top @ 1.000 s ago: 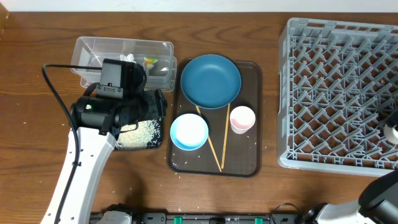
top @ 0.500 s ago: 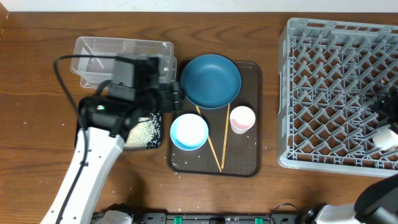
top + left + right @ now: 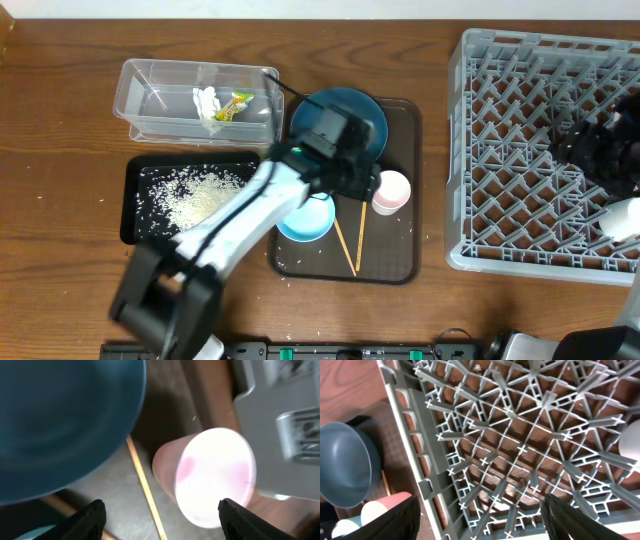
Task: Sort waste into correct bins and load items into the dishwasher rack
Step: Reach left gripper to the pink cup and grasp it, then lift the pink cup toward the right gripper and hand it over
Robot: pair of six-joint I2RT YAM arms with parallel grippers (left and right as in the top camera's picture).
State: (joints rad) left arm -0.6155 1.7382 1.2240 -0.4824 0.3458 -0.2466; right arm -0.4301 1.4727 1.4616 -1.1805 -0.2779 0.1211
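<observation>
My left gripper (image 3: 372, 183) is open and empty over the brown tray, its fingers (image 3: 90, 519) on either side of a chopstick (image 3: 145, 491) and the near edge of the small pink cup (image 3: 215, 476). The pink cup (image 3: 392, 190) stands upright beside the dark-blue plate (image 3: 345, 120). The light-blue bowl (image 3: 308, 218) is partly hidden under my arm. Two chopsticks (image 3: 347, 240) lie on the tray. My right gripper (image 3: 598, 150) is open and empty above the grey rack (image 3: 520, 150). The white cup (image 3: 626, 218) sits in the rack at its right edge.
The clear tub (image 3: 160, 100) holds the white tissue (image 3: 206, 102) and yellow-green wrapper (image 3: 236, 103). The black tray (image 3: 135, 180) holds rice (image 3: 200, 195). A few grains lie on the brown tray (image 3: 400, 265) and the table. The right wrist view shows the rack lattice (image 3: 520, 450).
My left arm has swung right from the bins to the pink cup on the brown tray, uncovering the tub and black tray. My right gripper has moved away from the white cup, farther over the rack.
</observation>
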